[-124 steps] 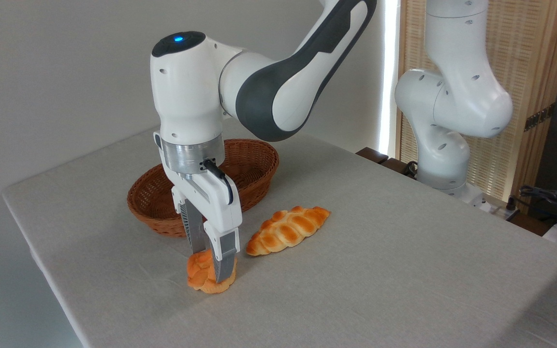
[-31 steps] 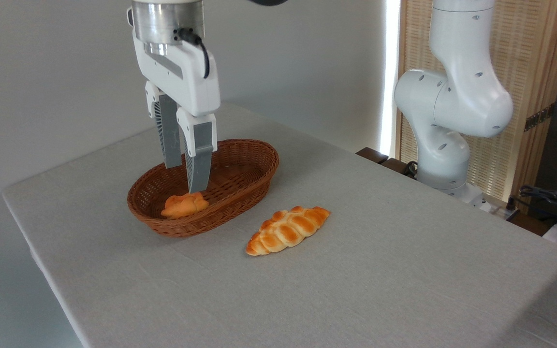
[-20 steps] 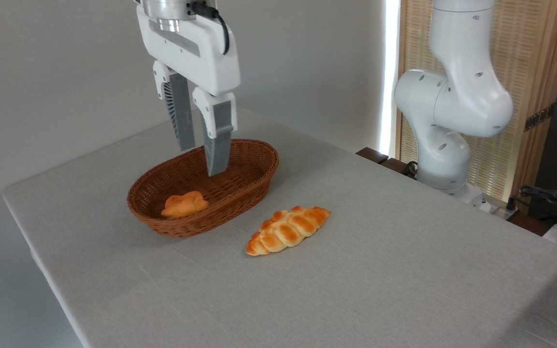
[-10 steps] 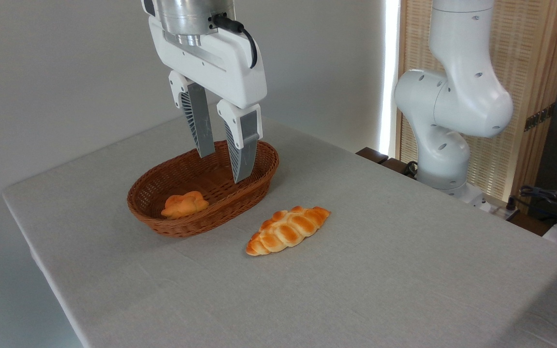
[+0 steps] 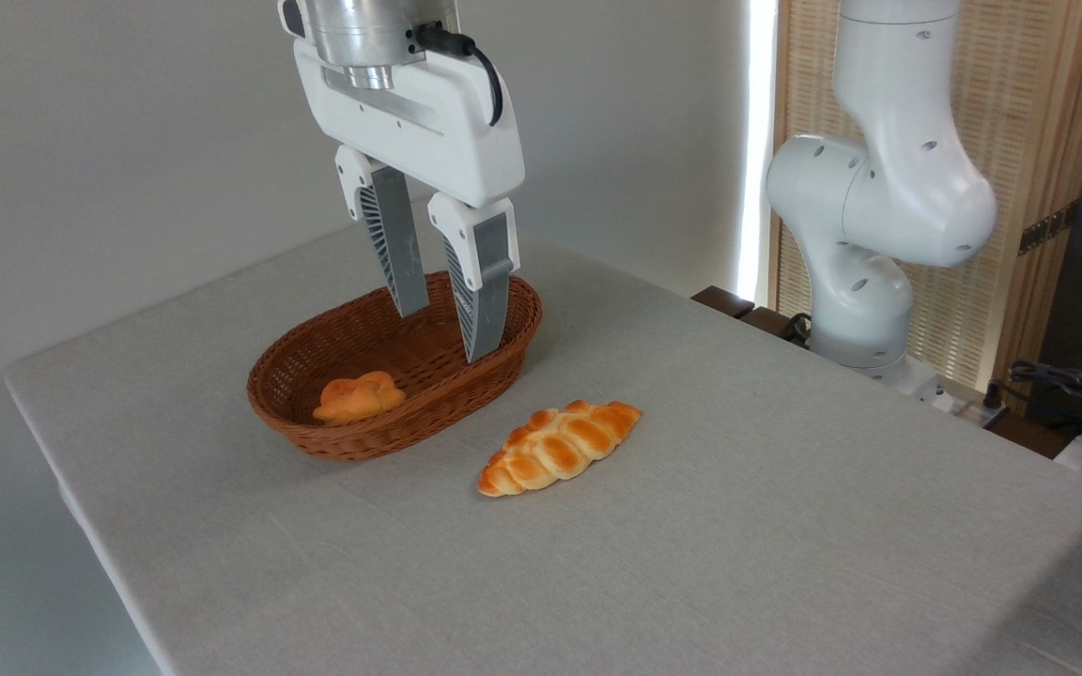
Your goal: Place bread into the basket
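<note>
The bread [image 5: 358,397], a small knotted orange-golden bun, lies inside the basket [image 5: 306,427] near its front left end. The basket is an oval reddish-brown wicker one at the back left of the table. My gripper [image 5: 447,333] hangs open above the basket's right half, its two grey fingers [image 5: 483,291] pointing down with nothing between them. The bun sits apart from the fingers, lower and to the left.
A longer braided loaf [image 5: 560,447] lies on the grey tablecloth just right of the basket. The arm's white base [image 5: 865,282] stands at the table's back right, with a slatted wooden screen [image 5: 1011,141] behind it and cables [image 5: 1067,385] at the far right.
The bun was gripped on the table, then carried and released into the basket. After that the open gripper rose and moved right, away from the bun, and is now still.
</note>
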